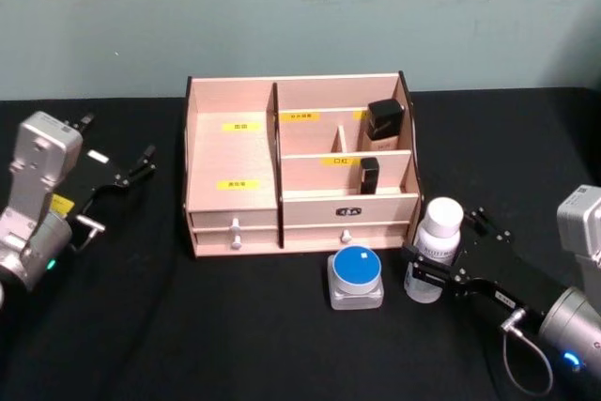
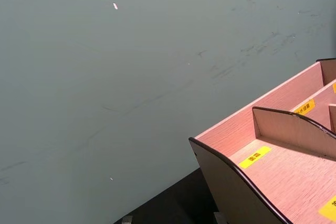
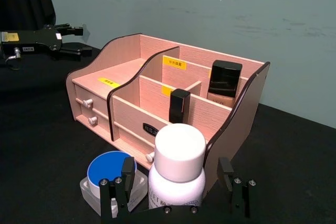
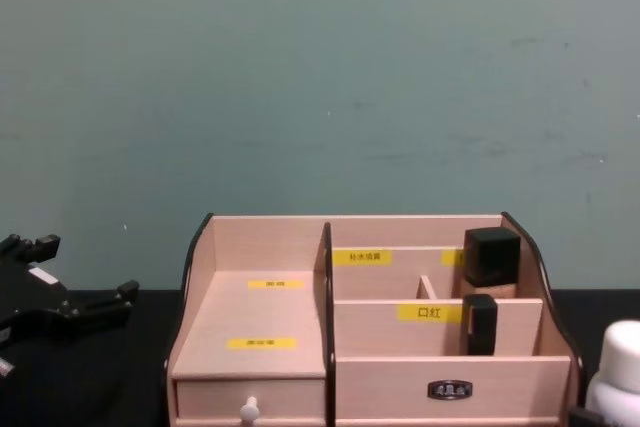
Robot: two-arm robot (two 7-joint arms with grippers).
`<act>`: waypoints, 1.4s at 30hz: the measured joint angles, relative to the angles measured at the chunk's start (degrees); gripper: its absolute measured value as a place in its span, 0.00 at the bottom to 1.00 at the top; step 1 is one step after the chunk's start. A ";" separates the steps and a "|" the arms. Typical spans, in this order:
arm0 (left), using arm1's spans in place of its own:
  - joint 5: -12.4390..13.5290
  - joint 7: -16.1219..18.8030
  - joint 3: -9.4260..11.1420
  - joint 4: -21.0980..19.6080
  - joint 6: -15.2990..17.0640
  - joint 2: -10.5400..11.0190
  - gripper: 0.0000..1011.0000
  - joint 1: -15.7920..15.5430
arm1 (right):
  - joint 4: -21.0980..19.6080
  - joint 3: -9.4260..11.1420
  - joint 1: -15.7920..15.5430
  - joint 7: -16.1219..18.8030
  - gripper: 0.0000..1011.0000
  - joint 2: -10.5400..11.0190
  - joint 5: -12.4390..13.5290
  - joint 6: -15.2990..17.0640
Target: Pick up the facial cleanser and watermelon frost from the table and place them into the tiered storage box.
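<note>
The right gripper (image 1: 451, 249) is at the front right of the table, its two fingers (image 3: 118, 188) spread wide on either side of the white bottle (image 1: 438, 246). In the right wrist view a gap shows between each finger and the bottle, so the gripper straddles it without gripping. The bottle stands upright just in front of the storage box's (image 1: 235, 152) right corner. Beside it, to its left, sits the blue-lidded jar (image 1: 356, 274), just in front of the box's drawers and clear of both grippers.

The left gripper (image 1: 117, 190) hangs idle, open and empty, well to the left of the box.

Everything rests on a black table (image 1: 235, 345) against a plain grey-green wall (image 1: 282, 7).

The box's right half already holds a black-capped bottle (image 1: 384, 125) in the rear compartment and a small black tube (image 1: 369, 176) in the one in front of it. The left tiers are bare wood with yellow labels.

The chest view gives the box front-on, with the white bottle's cap (image 4: 622, 367) at its lower right edge. The left wrist view takes in the wall and the box's dark-edged left side (image 2: 236, 192).
</note>
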 joint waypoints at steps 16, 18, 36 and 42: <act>0.00 0.00 0.00 0.00 0.00 0.00 0.99 0.00 | -0.14 0.07 -0.16 -0.18 0.95 0.21 0.13 -0.04; 0.00 0.00 0.00 0.00 0.00 0.00 0.99 0.00 | -0.15 0.08 -0.16 -0.19 0.91 0.22 0.13 -0.04; 0.00 0.00 0.00 0.00 0.00 0.00 0.99 0.00 | -0.17 0.10 -0.22 -0.28 0.59 0.29 0.22 -0.09; 0.00 0.00 0.00 0.00 0.00 0.00 0.99 0.00 | -0.17 0.10 -0.22 -0.28 0.59 0.29 0.21 -0.09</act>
